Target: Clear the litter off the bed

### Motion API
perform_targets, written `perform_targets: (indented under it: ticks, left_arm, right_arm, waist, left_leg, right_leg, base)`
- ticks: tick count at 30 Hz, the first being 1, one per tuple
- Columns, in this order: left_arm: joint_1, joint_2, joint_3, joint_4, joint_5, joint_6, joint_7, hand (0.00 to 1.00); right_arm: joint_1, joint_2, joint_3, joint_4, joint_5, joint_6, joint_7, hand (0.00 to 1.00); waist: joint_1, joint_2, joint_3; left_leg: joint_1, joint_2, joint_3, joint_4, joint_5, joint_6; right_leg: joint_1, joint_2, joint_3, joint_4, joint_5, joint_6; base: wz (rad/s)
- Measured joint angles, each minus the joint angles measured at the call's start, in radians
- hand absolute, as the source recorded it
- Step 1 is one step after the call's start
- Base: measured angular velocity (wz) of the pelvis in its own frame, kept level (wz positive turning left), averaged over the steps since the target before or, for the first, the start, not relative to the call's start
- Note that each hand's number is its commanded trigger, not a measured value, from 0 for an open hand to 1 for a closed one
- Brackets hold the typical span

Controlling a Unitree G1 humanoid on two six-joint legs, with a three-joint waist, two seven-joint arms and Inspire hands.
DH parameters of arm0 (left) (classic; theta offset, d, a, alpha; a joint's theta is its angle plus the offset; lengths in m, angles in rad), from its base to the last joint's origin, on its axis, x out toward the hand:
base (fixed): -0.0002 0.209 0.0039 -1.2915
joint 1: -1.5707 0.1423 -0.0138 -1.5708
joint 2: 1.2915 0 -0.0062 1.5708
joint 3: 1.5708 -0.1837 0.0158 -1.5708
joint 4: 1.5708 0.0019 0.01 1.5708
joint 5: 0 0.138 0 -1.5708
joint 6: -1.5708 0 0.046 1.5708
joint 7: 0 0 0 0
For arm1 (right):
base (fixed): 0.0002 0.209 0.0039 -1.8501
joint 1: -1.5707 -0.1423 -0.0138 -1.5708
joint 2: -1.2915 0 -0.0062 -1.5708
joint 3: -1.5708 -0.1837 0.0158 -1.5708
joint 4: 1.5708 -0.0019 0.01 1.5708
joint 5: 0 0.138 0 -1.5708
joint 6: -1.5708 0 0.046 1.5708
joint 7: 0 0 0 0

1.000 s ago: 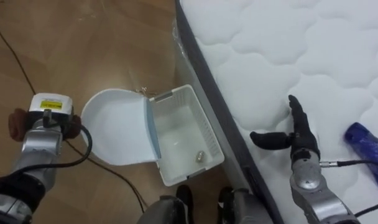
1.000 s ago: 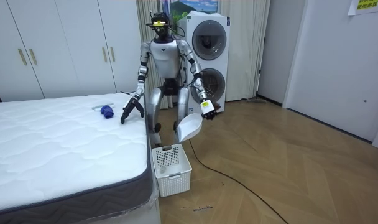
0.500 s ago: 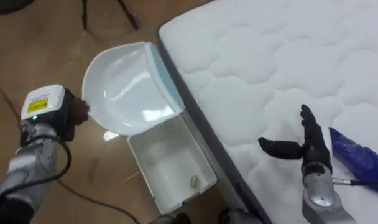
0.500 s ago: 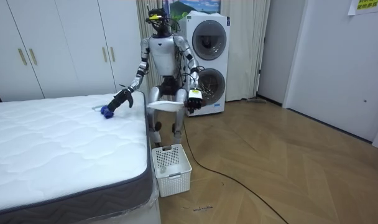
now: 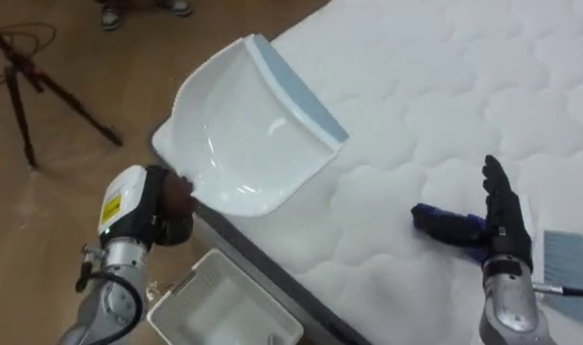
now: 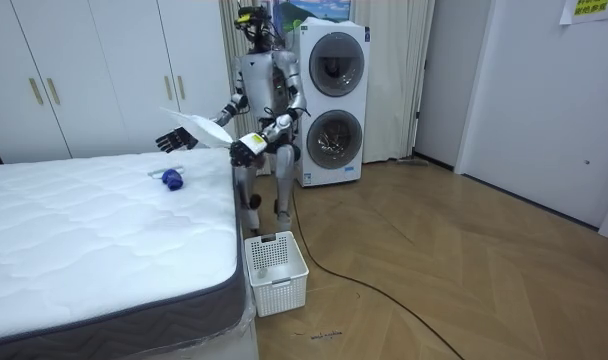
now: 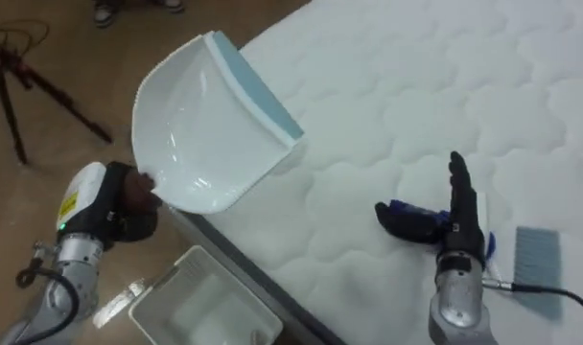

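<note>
I stand at the corner of the bed (image 6: pixel 104 235), close to its edge, with two stacked white washing machines (image 6: pixel 330 98) behind me.

My left hand (image 5: pixel 169 204) is clenched round the handle of a white plastic dustpan with a pale blue lip (image 5: pixel 248 129). I hold the dustpan in the air, tilted, over the edge of the white quilted mattress (image 5: pixel 435 86). Its hollow side faces up to my head and its blue lip points over the mattress.

My right hand (image 5: pixel 507 228) is over the mattress, to the right of the dustpan. Its fingers (image 5: pixel 497 187) are straight and released, the thumb is spread to the side, and it grasps nothing. In the room view this hand hangs in the air above the mattress and does not touch it.

A small blue hand brush with pale bristles (image 5: pixel 564 259) lies flat on the mattress under my right hand. From my head, its dark blue handle comes out at the left of my hand and its bristle head at the right. I cannot tell thumb from handle exactly where they overlap.

A white plastic basket with slotted walls (image 5: pixel 220 309) stands on the brown wooden floor (image 5: pixel 71 57) against the side of the bed, just below the dustpan. A dark tripod leg (image 5: pixel 23 107) stands on the floor farther to the left.
</note>
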Motion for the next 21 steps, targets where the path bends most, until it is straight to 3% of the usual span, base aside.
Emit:
perform_targets:
  ticks: [1, 2, 3, 4, 5, 6, 7, 8, 9, 10, 11, 12, 13, 14, 16, 21]
  left_arm:
    - [0.002, -0.006, 0.001, -0.003, 0.000, -0.002, 0.000, 1.00]
    - [0.003, -0.015, 0.001, -0.009, -0.003, -0.004, 0.000, 1.00]
    - [0.004, -0.019, 0.002, -0.021, -0.016, -0.006, 0.000, 1.00]
    - [0.005, -0.023, 0.002, -0.024, -0.021, -0.008, 0.000, 1.00]
    - [0.014, -0.041, 0.001, -0.031, -0.032, -0.010, -0.001, 1.00]
    - [0.022, -0.049, 0.001, -0.036, -0.038, -0.010, -0.001, 1.00]
    - [0.032, -0.053, 0.001, -0.045, -0.041, -0.010, -0.001, 1.00]
    - [0.034, -0.049, 0.006, -0.046, -0.046, -0.010, -0.002, 1.00]
    - [0.034, -0.045, 0.010, -0.048, -0.059, -0.010, -0.002, 1.00]
    - [0.033, -0.041, 0.024, -0.054, -0.083, -0.010, -0.006, 1.00]
    - [0.039, -0.039, 0.028, -0.055, -0.117, -0.010, -0.016, 1.00]
    - [0.045, -0.039, 0.031, -0.055, -0.130, -0.009, -0.022, 1.00]
    - [0.053, -0.039, 0.038, -0.055, -0.144, -0.009, -0.039, 1.00]
    - [0.054, -0.039, 0.038, -0.061, -0.148, -0.009, -0.050, 1.00]
    - [0.055, -0.039, 0.034, -0.087, -0.167, -0.011, -0.066, 1.00]
    - [0.076, -0.042, 0.019, -0.104, -0.175, -0.003, -0.121, 1.00]
  right_arm:
    - [-0.001, 0.003, -0.001, -0.005, 0.000, 0.002, 0.004, 0.00]
    - [-0.012, 0.006, -0.001, -0.007, 0.001, 0.006, 0.017, 0.00]
    - [-0.024, 0.010, -0.003, -0.010, 0.002, 0.013, 0.020, 0.00]
    - [-0.027, 0.011, -0.005, -0.009, 0.002, 0.013, 0.018, 0.00]
    - [-0.025, 0.009, -0.014, -0.009, 0.003, 0.015, 0.015, 0.00]
    - [-0.026, 0.009, -0.017, -0.009, 0.003, 0.015, 0.012, 0.00]
    - [-0.026, 0.010, -0.016, -0.009, 0.004, 0.013, 0.009, 0.00]
    - [-0.026, 0.011, -0.014, -0.009, 0.003, 0.011, 0.014, 0.00]
    - [-0.028, 0.013, -0.011, -0.009, 0.003, 0.011, 0.018, 0.00]
    - [-0.033, 0.012, -0.004, -0.013, 0.004, 0.011, 0.022, 0.00]
    - [-0.038, 0.012, 0.004, -0.014, 0.014, 0.011, 0.030, 0.00]
    - [-0.042, 0.012, 0.012, -0.014, 0.018, 0.011, 0.033, 0.00]
    - [-0.043, 0.017, 0.020, -0.016, 0.018, 0.011, 0.043, 0.00]
    - [-0.036, 0.026, 0.015, -0.025, 0.019, 0.011, 0.049, 0.00]
    - [-0.035, 0.026, 0.010, -0.042, 0.019, 0.011, 0.063, 0.00]
    - [-0.030, 0.026, 0.009, -0.069, 0.009, 0.011, 0.118, 0.00]
  waist:
    - [0.012, -0.001, 0.0000]
    - [0.029, -0.004, -0.0004]
    - [0.045, -0.004, -0.0026]
    - [0.050, -0.005, -0.0016]
    - [0.063, -0.005, -0.0016]
    - [0.070, -0.005, -0.0017]
    - [0.072, -0.008, -0.0033]
    - [0.075, -0.016, -0.0050]
    - [0.079, -0.021, -0.0056]
    - [0.094, -0.029, -0.0022]
    - [0.113, -0.028, -0.0009]
    - [0.120, -0.025, -0.0004]
    - [0.113, -0.012, 0.0028]
    - [0.082, -0.006, 0.0024]
    - [0.054, -0.006, 0.0038]
    - [0.041, -0.012, 0.0040]
  left_leg:
    - [0.009, 0.005, 0.031, -0.006, 0.000, 0.000]
    - [0.023, 0.019, 0.099, -0.020, -0.003, -0.005]
    - [0.026, 0.042, 0.169, -0.028, -0.014, -0.012]
    - [0.033, 0.049, 0.204, -0.028, -0.017, -0.014]
    - [0.064, 0.051, 0.262, -0.041, -0.021, -0.021]
    - [0.083, 0.050, 0.294, -0.050, -0.025, -0.028]
    - [0.118, 0.052, 0.358, -0.058, -0.032, -0.043]
    - [0.136, 0.054, 0.395, -0.054, -0.037, -0.056]
    - [0.141, 0.056, 0.407, -0.049, -0.037, -0.059]
    - [0.141, 0.059, 0.382, -0.035, -0.034, -0.065]
    - [0.133, 0.060, 0.273, -0.022, -0.033, -0.066]
    - [0.127, 0.062, 0.208, -0.012, -0.033, -0.067]
    - [0.121, 0.078, 0.110, 0.003, -0.031, -0.072]
    - [0.126, 0.091, 0.064, 0.009, -0.038, -0.088]
    - [0.137, 0.111, 0.068, 0.004, -0.056, -0.120]
    - [0.161, 0.145, 0.094, 0.049, -0.050, -0.129]
  right_leg:
    - [-0.002, -0.004, -0.049, -0.011, 0.012, -0.017]
    - [-0.002, -0.014, -0.161, -0.045, 0.038, -0.053]
    - [-0.002, -0.017, -0.237, -0.041, 0.039, -0.043]
    - [-0.006, -0.037, -0.277, 0.001, 0.014, -0.032]
    - [0.007, -0.112, -0.331, 0.098, -0.039, -0.022]
    - [0.021, -0.157, -0.347, 0.133, -0.060, -0.005]
    - [0.060, -0.241, -0.384, 0.165, -0.072, 0.021]
    - [0.095, -0.302, -0.407, 0.154, -0.069, 0.048]
    - [0.108, -0.312, -0.412, 0.133, -0.066, 0.070]
    - [0.108, -0.298, -0.430, 0.089, -0.071, 0.084]
    - [0.112, -0.276, -0.432, 0.058, -0.069, 0.082]
    - [0.125, -0.263, -0.430, 0.042, -0.064, 0.078]
    - [0.155, -0.236, -0.432, 0.002, -0.041, 0.066]
    - [0.181, -0.213, -0.440, -0.025, -0.039, 0.064]
    - [0.182, -0.192, -0.443, -0.023, -0.043, 0.058]
    - [0.172, -0.151, -0.421, -0.020, -0.054, 0.037]
  base:
    - [-1.63]
    - [-1.75]
    - [-1.66]
    - [-1.51]
    - [-1.13]
    - [-1.41]
    - [-1.35]
    - [-1.30]
    - [-1.26]
    - [-1.51]
    - [-1.64]
    - [-1.52]
    - [-0.82]
    - [-0.45]
    - [-0.16]
    - [-0.35]
